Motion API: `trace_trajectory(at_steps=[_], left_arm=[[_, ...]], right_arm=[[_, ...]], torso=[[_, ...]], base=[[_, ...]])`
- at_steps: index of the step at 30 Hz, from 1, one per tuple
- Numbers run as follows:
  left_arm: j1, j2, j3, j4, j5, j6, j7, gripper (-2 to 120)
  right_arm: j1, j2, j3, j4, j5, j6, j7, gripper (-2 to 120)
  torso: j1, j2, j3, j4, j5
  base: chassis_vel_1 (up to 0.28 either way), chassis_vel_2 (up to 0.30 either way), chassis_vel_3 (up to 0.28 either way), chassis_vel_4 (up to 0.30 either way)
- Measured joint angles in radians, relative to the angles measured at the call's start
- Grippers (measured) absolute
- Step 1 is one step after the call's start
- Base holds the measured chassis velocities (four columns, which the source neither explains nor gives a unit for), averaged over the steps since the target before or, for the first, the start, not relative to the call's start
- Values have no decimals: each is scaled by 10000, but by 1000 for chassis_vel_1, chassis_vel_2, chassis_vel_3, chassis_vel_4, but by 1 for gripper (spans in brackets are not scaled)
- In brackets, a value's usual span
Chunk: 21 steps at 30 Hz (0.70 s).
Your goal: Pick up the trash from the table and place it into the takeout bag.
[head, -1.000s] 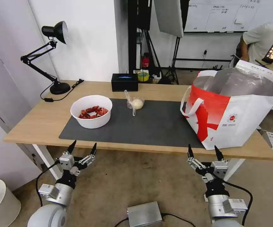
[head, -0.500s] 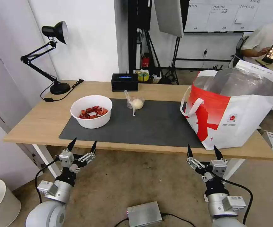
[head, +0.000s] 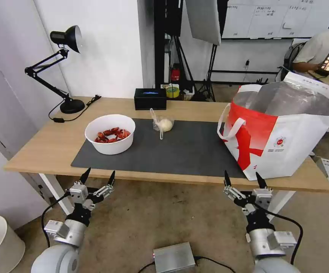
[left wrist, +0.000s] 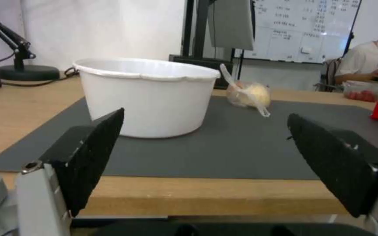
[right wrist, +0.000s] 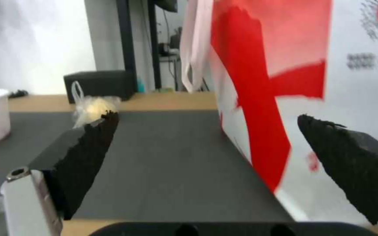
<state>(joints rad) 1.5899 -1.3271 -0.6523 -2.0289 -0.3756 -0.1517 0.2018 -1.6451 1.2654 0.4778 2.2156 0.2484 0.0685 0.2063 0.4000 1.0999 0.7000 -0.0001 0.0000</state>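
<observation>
Both the left tool (head: pixel 97 177) and right tool (head: pixel 243 180) hang released and empty just in front of the counter (head: pixel 39 148) edge, the bowl (head: pixel 110 134) ahead of the left, risking spilled shells if tipped toward the bag (head: pixel 282 132).

- Table (head: pixel 50 146), light wood, white legs.
- Grey mat (head: pixel 179 149) along the front.
- On mat: bowl (head: pixel 110 134), bagged bun (head: pixel 163 124), tote (head: pixel 285 129).
- On bare wood: lamp (head: pixel 58 68), black box (head: pixel 150 98).

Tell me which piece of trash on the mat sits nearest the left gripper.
The white bowl of red shells, at the mat's left end, ahead of the left gripper; the bagged bun lies farther back, mid-mat.
</observation>
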Motion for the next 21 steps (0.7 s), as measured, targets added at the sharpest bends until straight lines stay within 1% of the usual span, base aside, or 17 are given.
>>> trace_trajectory(at_steps=[3,5,7,8,11,12,16,17,21], left_arm=[[132,-162,-71,-91,157,-43,0,100],[154,-211,-80,-104,199,-54,0,100],[205,-421,-108,-167,364,-73,-1,100],[205,-421,-108,-167,364,-73,-1,100],[225,-585,-110,-237,552,-74,-23,100],[225,-585,-110,-237,552,-74,-23,100],[236,-637,-244,-282,599,-74,-55,100],[236,-637,-244,-282,599,-74,-55,100],[303,-610,-459,-284,595,-69,-61,100]], right_arm=[[780,-423,-336,-153,557,-420,228,100],[978,-499,-442,-212,658,-504,278,100],[1876,-740,-1044,-575,934,-789,450,100],[1876,-740,-1044,-575,934,-789,450,100],[2811,-925,-1805,-1144,1185,-1108,595,100],[2811,-925,-1805,-1144,1185,-1108,595,100],[3659,-1056,-2513,-1737,1472,-1429,770,100],[3659,-1056,-2513,-1737,1472,-1429,770,100],[5075,-1101,-3210,-2368,2113,-1883,1177,100]], torso=[[0,1,0,1,0],[0,0,0,2,1],[1,0,0,3,1],[1,0,0,3,1],[2,-1,0,4,1],[2,-1,0,4,1],[2,0,1,0,0],[2,0,1,0,0],[2,0,1,0,0]], base=[[0,0,0,0],[0,0,0,0],[0,0,0,0],[0,0,0,0],[0,0,0,0],[0,0,0,0],[0,0,0,0],[0,0,0,0],[0,0,0,0]])
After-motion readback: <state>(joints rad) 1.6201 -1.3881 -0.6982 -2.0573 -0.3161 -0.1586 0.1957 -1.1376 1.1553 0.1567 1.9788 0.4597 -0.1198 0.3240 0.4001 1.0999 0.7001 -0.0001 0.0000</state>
